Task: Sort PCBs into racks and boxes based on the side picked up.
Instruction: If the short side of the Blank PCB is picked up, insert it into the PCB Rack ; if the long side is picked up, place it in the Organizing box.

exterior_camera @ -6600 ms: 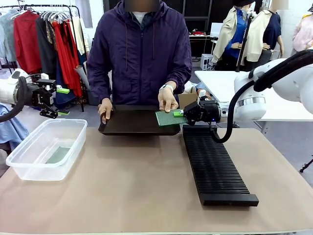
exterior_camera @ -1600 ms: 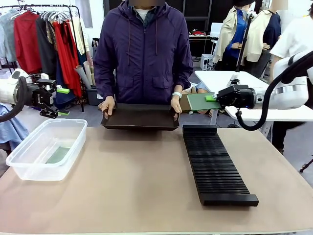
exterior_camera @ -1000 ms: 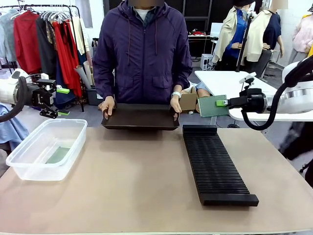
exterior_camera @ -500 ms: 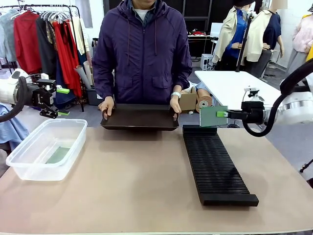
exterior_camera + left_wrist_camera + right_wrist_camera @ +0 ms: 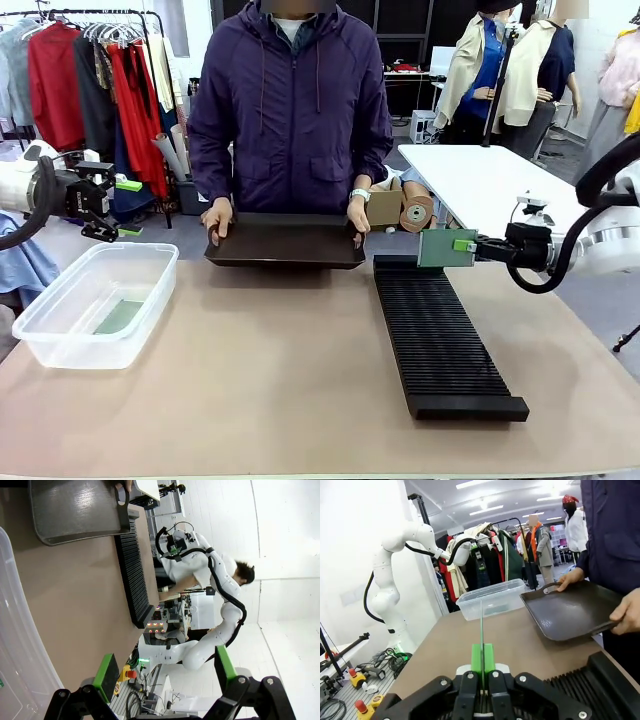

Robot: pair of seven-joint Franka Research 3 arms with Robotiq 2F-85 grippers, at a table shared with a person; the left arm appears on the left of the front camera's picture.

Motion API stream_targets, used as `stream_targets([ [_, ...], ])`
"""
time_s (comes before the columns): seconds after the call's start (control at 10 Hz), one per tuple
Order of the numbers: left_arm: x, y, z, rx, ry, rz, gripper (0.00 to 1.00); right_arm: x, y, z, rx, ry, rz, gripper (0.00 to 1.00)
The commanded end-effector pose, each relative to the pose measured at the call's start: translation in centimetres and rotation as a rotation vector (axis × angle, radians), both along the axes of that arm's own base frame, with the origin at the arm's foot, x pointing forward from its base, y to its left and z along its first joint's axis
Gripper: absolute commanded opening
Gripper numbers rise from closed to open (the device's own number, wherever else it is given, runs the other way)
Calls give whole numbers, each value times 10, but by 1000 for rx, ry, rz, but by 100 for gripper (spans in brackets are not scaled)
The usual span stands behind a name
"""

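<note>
Moved away from beside the person, the right hand (image 5: pixel 470 246), clamped on a thin green PCB (image 5: pixel 446 248), held it upright just above the slotted black rack (image 5: pixel 440 335) below it for slotting.

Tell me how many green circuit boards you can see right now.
2. One PCB stands on edge in the shut right gripper, above the rack's far end. Another PCB lies flat inside the clear box. More may be hidden.

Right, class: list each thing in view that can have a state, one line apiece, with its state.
Right tool: shut on the PCB, held upright on edge above the rack's far end.
Left tool: open, holding nothing.
Rack: slots unfilled.
Clear box: one PCB lying inside.
Dark tray: bare, gripped by the person's hands.
</note>
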State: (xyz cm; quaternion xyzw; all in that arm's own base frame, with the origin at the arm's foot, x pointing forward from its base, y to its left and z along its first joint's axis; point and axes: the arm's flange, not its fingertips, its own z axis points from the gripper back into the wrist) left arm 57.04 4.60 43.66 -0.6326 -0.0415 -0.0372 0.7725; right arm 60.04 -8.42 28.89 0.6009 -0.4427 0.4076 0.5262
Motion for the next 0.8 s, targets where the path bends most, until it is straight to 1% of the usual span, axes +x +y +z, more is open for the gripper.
stream_targets([
  [0.0, 0, 1, 0, 0, -1, 4, 100, 12, -5, -17, -19, -26, -12, 0],
  [0.2, 0, 1, 0, 0, -1, 4, 100, 16, -10, -35, -43, -63, -30, 0],
  [0.4, 0, 1, 0, 0, -1, 4, 100, 17, -9, -53, -68, -72, -37, 0],
  [0.7, 0, 1, 0, 0, -1, 4, 100, 21, -5, -69, -97, -55, -40, 0],
])
